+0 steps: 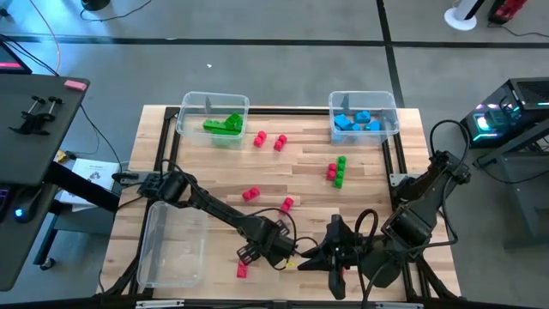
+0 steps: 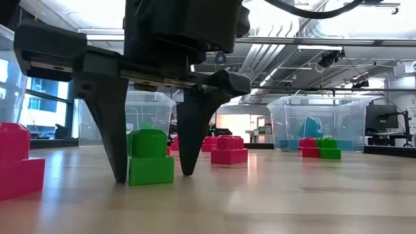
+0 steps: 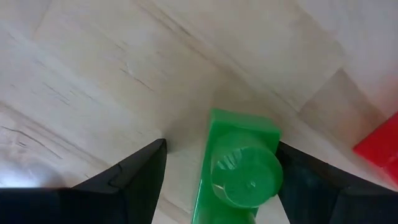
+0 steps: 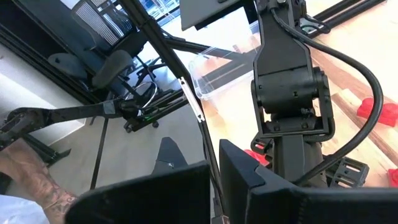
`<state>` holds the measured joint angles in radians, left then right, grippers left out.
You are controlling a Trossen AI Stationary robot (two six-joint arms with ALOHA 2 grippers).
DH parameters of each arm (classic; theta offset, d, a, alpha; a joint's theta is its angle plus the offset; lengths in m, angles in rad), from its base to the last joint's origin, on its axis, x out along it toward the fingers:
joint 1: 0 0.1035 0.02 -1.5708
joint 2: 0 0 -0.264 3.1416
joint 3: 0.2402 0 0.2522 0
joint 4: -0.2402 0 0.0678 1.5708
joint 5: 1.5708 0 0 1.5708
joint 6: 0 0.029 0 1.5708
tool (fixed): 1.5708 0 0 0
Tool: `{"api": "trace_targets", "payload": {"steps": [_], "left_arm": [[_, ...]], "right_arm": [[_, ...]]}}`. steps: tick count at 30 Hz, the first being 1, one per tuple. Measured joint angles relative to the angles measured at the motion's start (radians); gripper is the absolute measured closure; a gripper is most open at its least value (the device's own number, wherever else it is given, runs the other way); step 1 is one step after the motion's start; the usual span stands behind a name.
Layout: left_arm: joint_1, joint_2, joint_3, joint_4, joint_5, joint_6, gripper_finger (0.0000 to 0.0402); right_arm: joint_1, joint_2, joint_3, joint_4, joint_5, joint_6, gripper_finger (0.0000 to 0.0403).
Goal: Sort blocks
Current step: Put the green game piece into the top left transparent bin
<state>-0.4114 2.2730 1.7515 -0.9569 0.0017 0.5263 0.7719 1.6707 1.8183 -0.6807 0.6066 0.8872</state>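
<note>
Right now the left gripper (image 2: pixel 153 174) stands over a small green block (image 2: pixel 149 157) near the front edge of the table (image 1: pixel 360 137), fingers spread wide with one tip on either side of it, both tips down at the wood. From the left wrist view the green block (image 3: pixel 239 168) sits closer to one finger than the other, so a slow, even close would probably centre it without tipping it. I'd want the pads to meet the flat sides below the stud, then a straight lift before any swing toward the far bin holding green pieces (image 1: pixel 214 120).

That arm reaches from the table's left side, long and low across the front, wrist pointed straight down. The right gripper (image 1: pixel 336 276) waits just beside it at the front edge, its fingers pressed together and holding nothing. Red blocks (image 1: pixel 270 140) lie scattered mid-table.
</note>
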Motion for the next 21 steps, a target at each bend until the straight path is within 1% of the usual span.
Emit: {"api": "trace_targets", "payload": {"steps": [2,3,5,8,9,13,15,19,21], "left_arm": [[0.000,0.000,0.000,-0.001,0.001,0.010,0.0160],[0.000,0.000,0.000,-0.002,0.001,0.011,0.0176],[-0.001,-0.001,-0.001,-0.007,0.001,0.009,0.0219],[0.003,0.000,0.014,-0.036,0.001,-0.012,0.0301],[0.008,0.000,0.020,-0.048,0.001,-0.023,0.0314],[0.042,-0.009,0.033,-0.118,0.024,-0.066,0.0313],[0.067,-0.041,0.033,-0.161,0.027,-0.077,0.0313],[0.135,-0.149,0.034,-0.293,0.032,-0.091,0.0313],[0.185,-0.227,0.019,-0.312,0.026,-0.107,0.0313]], "right_arm": [[0.000,0.000,0.000,-0.002,0.000,0.003,0.0403],[0.000,0.000,0.000,-0.003,0.000,0.003,0.0403],[0.000,0.000,0.000,-0.003,0.000,0.003,0.0403],[0.000,0.000,0.000,-0.004,0.000,0.003,0.0403],[0.000,0.000,0.000,-0.004,0.000,0.003,0.0403],[0.000,0.000,0.000,-0.005,-0.007,0.003,0.0403],[0.001,0.000,0.000,-0.005,-0.012,0.003,0.0403],[0.001,0.000,0.000,-0.012,-0.013,0.001,0.0403],[0.001,0.000,0.000,-0.012,-0.014,-0.011,0.0403]]}}
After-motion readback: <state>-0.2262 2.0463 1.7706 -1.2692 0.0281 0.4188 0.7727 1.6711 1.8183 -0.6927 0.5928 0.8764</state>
